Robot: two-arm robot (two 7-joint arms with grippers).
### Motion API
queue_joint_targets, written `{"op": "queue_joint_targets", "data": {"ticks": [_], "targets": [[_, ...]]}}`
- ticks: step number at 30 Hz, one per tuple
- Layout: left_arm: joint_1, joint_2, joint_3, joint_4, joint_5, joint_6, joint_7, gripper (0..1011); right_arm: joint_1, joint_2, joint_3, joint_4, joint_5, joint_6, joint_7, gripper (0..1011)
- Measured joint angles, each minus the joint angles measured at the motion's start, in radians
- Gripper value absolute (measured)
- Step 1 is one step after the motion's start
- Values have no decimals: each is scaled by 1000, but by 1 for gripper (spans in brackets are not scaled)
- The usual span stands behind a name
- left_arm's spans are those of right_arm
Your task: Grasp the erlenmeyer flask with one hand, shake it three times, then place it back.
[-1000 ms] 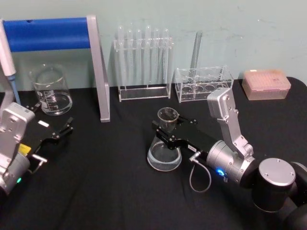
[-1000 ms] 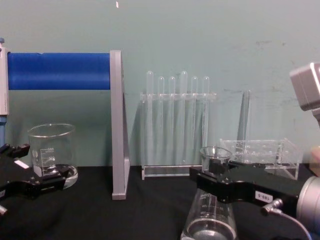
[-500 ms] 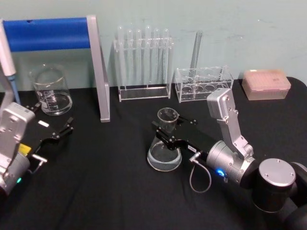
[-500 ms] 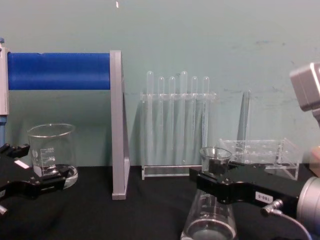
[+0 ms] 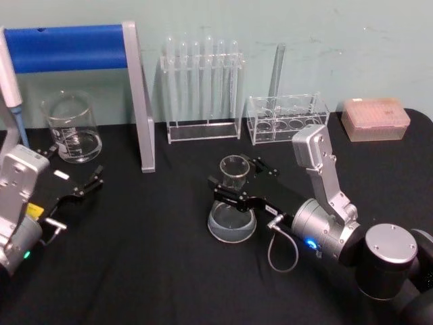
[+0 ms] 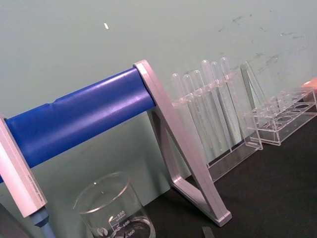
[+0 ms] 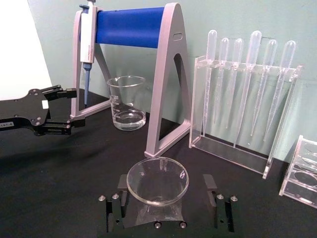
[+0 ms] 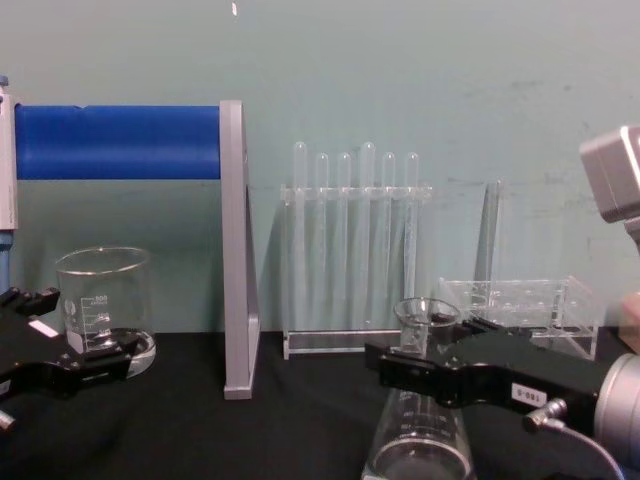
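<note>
Black table (image 5: 155, 271), teal wall behind; erlenmeyer flask (image 5: 232, 203) stands upright mid-table, base down, in front of the tube racks. My right gripper (image 5: 237, 175) is released: jaws spread either side of the flask neck, with a gap on both sides in the right wrist view, so probably no contact with glass. My left gripper (image 5: 73, 164) sits at left, just near of the beaker (image 5: 71, 128), jaws spread, holding nothing

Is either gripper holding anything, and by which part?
Nothing is held. The right gripper is open, its fingers flanking the neck of the erlenmeyer flask with gaps; the flask stands on the table. The left gripper is open and empty.
</note>
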Motion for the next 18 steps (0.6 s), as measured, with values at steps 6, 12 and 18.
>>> {"op": "queue_joint_targets", "data": {"ticks": [6, 12, 18], "targets": [[0, 0, 0, 0, 0, 0, 0, 1001, 0, 0, 0, 0, 0, 0, 0, 1002], [0, 0, 0, 0, 0, 0, 0, 1001, 0, 0, 0, 0, 0, 0, 0, 1002], [0, 0, 0, 0, 0, 0, 0, 1001, -13, 22, 3, -24, 6, 10, 14, 1002]]}}
